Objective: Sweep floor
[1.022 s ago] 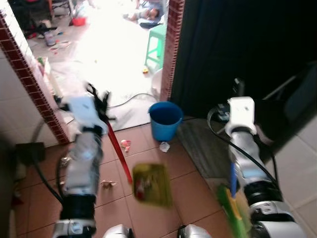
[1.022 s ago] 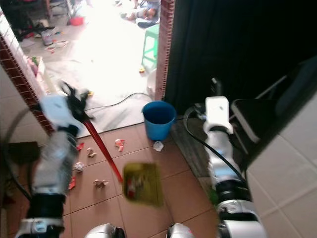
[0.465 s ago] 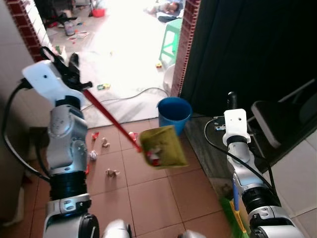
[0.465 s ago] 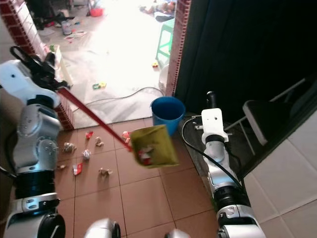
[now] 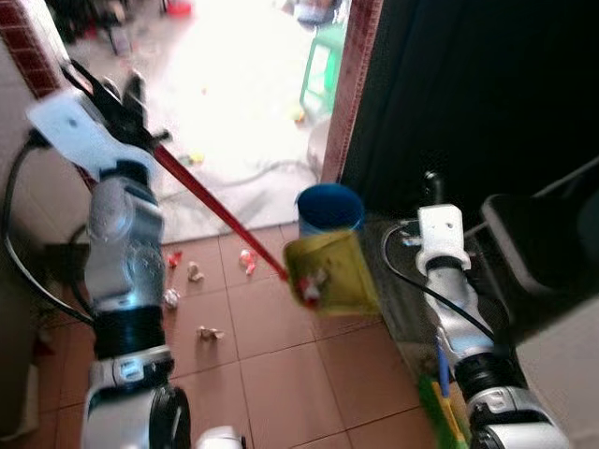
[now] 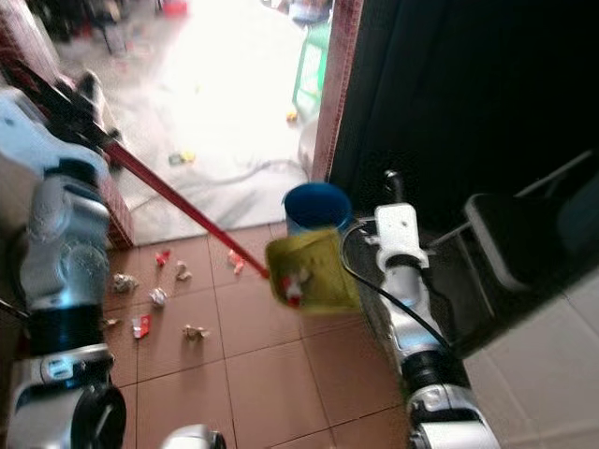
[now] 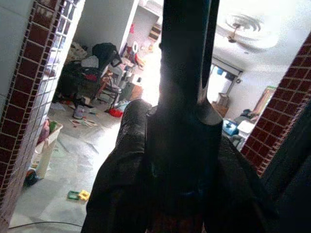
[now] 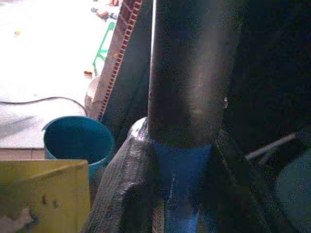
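The left gripper (image 5: 117, 98), clenched on the red-handled yellow plastic dustpan (image 5: 329, 272), had swung it, apparently loaded, toward the round blue plastic bucket (image 5: 329, 208); the right gripper (image 8: 182, 160) grasped a blue broom handle (image 8: 181, 170).

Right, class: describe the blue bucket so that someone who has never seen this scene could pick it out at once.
Find the red brick pillar at the edge of the bright doorway. At its foot, on the brown tiled floor, stands the blue bucket. It is the one round, open-topped blue thing there, just beyond the raised yellow dustpan.
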{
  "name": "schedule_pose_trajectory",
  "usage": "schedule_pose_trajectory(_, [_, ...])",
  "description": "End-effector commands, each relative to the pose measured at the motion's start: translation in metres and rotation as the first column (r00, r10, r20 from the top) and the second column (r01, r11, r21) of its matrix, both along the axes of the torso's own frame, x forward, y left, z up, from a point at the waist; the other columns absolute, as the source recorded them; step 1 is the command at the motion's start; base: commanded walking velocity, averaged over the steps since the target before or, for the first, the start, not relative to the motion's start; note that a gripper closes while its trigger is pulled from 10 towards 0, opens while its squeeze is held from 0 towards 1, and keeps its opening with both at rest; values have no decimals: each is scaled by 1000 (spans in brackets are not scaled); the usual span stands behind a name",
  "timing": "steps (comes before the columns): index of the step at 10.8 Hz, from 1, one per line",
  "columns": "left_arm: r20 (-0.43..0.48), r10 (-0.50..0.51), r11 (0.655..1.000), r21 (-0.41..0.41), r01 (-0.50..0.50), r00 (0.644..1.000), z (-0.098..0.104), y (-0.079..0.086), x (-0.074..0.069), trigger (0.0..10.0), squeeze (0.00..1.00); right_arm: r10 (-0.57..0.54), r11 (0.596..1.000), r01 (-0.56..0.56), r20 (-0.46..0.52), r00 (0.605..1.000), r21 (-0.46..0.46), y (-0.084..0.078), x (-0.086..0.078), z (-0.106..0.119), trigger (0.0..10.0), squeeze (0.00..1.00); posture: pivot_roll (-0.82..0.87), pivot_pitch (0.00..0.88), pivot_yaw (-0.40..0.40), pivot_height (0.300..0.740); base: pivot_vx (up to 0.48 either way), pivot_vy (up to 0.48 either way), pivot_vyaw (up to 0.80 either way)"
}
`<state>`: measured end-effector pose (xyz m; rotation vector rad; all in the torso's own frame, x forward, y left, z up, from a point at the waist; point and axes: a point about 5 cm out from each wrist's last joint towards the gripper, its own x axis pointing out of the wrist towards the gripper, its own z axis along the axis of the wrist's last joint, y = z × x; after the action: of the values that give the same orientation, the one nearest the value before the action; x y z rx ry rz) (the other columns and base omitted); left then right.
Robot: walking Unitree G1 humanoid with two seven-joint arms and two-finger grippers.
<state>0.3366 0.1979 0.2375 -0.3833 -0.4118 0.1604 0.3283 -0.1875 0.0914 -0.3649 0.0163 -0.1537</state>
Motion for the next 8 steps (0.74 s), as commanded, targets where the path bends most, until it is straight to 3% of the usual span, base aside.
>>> schedule_pose_trajectory(1, [84,11,1000,-18,-9,996,19,0,0,10000,0,15,999,-13,47,999,-41,-3,5,12,10000,0,11,0,-32,740,472,0,0])
schedule_pose_trajectory(4, [93,18,999,-28,-15,995,22,2,2,10000,0,15,1000,-14,52,999,-27,-2,4,12,10000,0,7,0,-29,740,471,0,0])
schedule_pose_trajectory(8, [108,37,999,-30,-34,993,27,6,4,10000,0,90,993,-97,100,991,62,8,5,20,10000,0,5,0,-29,740,451,0,0])
